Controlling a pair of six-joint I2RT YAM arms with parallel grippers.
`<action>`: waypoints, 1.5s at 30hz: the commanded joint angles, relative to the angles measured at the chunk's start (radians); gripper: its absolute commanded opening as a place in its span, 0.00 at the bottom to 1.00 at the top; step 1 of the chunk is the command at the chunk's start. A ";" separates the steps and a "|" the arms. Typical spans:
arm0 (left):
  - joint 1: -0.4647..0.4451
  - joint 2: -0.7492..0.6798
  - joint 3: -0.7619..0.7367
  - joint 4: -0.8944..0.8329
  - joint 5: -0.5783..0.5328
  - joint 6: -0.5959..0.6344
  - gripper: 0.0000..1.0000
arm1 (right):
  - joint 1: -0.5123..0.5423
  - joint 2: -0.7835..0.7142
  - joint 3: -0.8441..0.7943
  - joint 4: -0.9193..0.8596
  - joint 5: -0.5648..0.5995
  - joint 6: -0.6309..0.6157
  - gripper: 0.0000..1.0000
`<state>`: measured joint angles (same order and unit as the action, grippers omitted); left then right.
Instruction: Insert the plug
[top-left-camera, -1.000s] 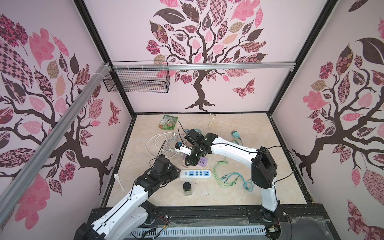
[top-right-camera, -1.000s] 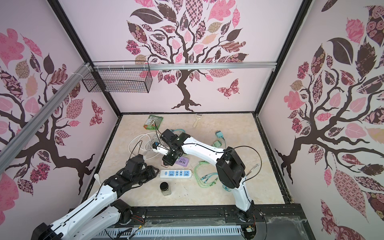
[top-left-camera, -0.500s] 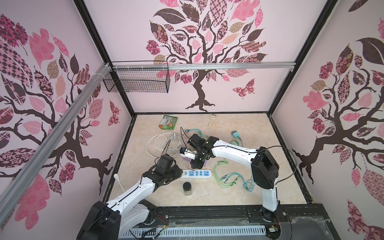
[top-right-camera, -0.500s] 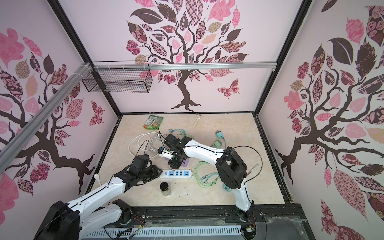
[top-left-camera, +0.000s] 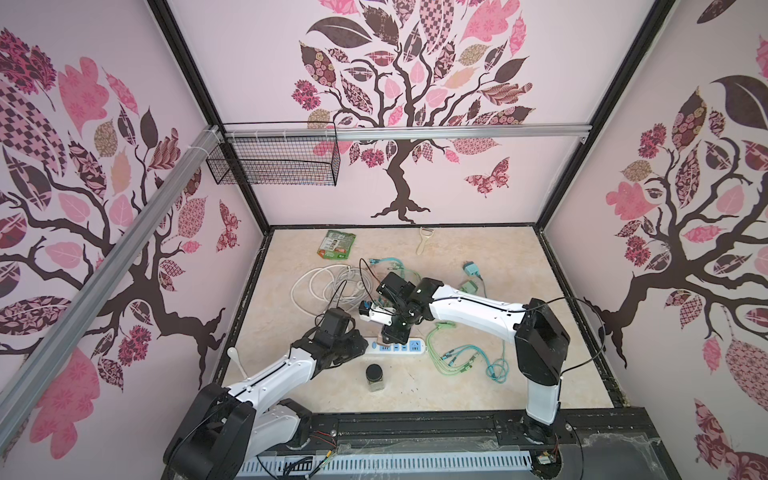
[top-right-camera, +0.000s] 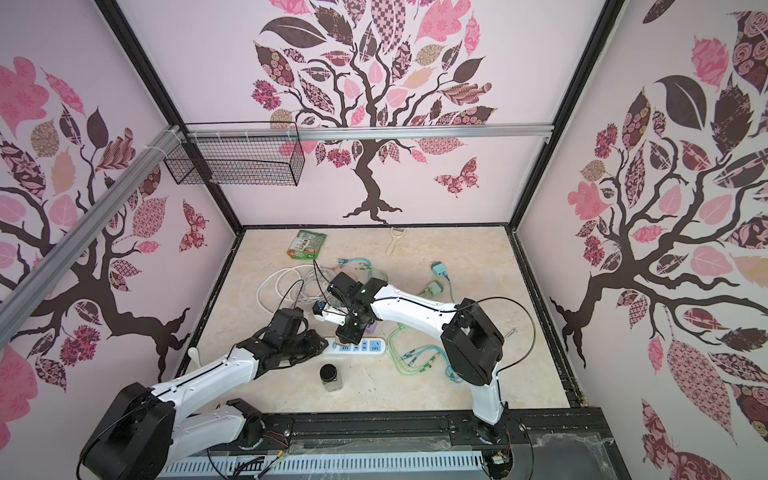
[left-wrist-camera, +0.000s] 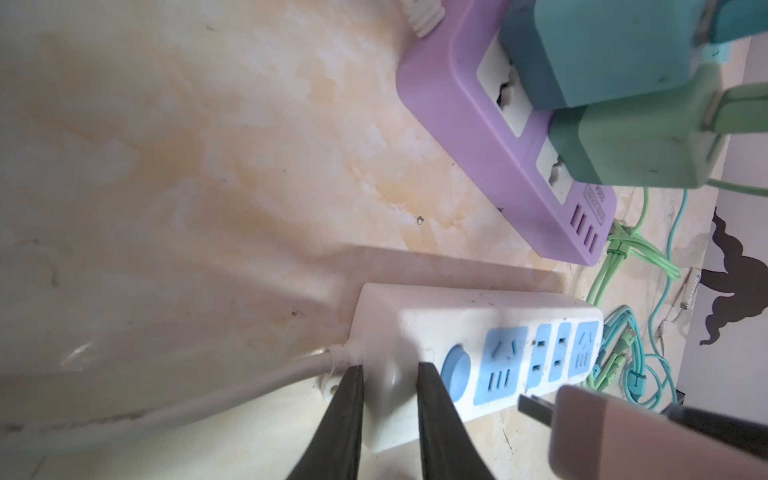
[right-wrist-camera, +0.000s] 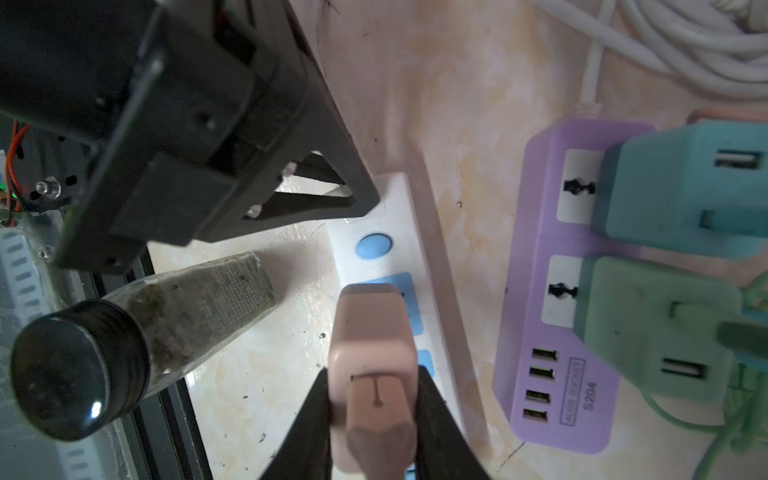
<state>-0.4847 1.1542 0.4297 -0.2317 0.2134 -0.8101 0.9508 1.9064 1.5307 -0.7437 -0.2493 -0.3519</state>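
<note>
Prongs (left-wrist-camera: 534, 409) bare, the pink plug (right-wrist-camera: 374, 332) sits pinched at its sides in the right tool (right-wrist-camera: 372, 386), just over the blue sockets of the white power strip (left-wrist-camera: 478, 316) and not yet in any of them. The left tool (left-wrist-camera: 390, 370) has its closing fingers at the strip's cord end, beside the round blue button (left-wrist-camera: 455, 374). The strip lies flat on the table (left-wrist-camera: 166, 166) near a purple power strip (left-wrist-camera: 490, 166) that carries a teal adapter (right-wrist-camera: 685, 187) and a green adapter (right-wrist-camera: 656, 324).

Two strips lie here: a white power strip (top-left-camera: 409, 345) and a purple power strip (right-wrist-camera: 540, 266). There is one pink plug (right-wrist-camera: 372, 332), one jar (top-left-camera: 375, 377) and one peeler (top-left-camera: 424, 241).
</note>
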 joint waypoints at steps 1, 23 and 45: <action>0.002 0.018 0.000 -0.014 -0.009 0.020 0.25 | 0.015 -0.029 0.005 -0.022 0.006 -0.028 0.13; 0.017 0.000 0.002 -0.043 -0.020 0.053 0.23 | 0.037 -0.002 -0.039 -0.014 0.064 -0.104 0.14; 0.020 -0.044 -0.009 -0.060 -0.021 0.061 0.23 | 0.048 0.076 0.023 -0.067 0.175 -0.131 0.15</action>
<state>-0.4706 1.1259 0.4294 -0.2661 0.2104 -0.7631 0.9939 1.9312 1.5185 -0.7433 -0.1192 -0.4709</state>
